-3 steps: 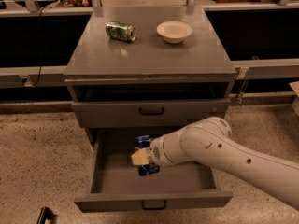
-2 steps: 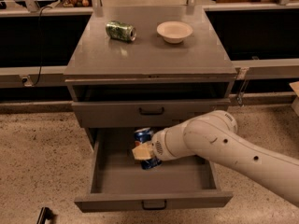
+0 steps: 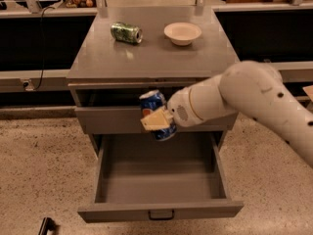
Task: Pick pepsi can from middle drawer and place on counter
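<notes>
My gripper [image 3: 157,118] is shut on the blue pepsi can [image 3: 153,103], holding it in the air in front of the upper drawer front, above the open middle drawer [image 3: 160,210]. The can is tilted, its silver top facing up and back. The drawer is pulled out, with nothing showing inside it. The grey counter [image 3: 151,58] lies just behind and above the can. My white arm [image 3: 254,97] reaches in from the right.
A green can [image 3: 126,32] lies on its side at the counter's back left. A cream bowl [image 3: 182,33] stands at the back right. Dark shelving runs on both sides of the cabinet. Speckled floor surrounds the open drawer.
The gripper has lifted the pepsi can up out of the middle drawer to the height of the upper drawer front. The arm rose with it.
</notes>
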{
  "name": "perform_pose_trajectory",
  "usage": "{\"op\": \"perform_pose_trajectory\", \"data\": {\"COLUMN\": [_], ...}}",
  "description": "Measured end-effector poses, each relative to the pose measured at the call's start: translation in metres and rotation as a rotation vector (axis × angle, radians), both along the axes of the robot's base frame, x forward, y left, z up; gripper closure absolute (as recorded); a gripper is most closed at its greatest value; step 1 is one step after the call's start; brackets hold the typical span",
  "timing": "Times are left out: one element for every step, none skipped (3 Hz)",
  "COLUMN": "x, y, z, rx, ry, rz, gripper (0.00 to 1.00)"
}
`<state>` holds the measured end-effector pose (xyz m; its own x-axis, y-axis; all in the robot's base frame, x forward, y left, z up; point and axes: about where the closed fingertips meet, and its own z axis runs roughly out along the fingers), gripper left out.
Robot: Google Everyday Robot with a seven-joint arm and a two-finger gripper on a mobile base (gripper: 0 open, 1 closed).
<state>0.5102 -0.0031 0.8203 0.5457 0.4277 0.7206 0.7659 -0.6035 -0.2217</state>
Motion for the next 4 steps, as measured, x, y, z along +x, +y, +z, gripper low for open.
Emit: {"op": "perform_pose_trajectory", "data": {"x": [0.008, 0.01, 0.032, 0.067], "y": [-0.019, -0.016, -0.02, -0.021], "z": [0.019, 0.019, 0.031, 0.062], "rx": [-0.032, -0.058, -0.103, -0.069], "ry": [-0.041, -0.048, -0.116, -0.227], "rz": [0.036, 0.04, 0.091, 0.215], "gripper": [1.0, 1.0, 1.0, 1.0]}}
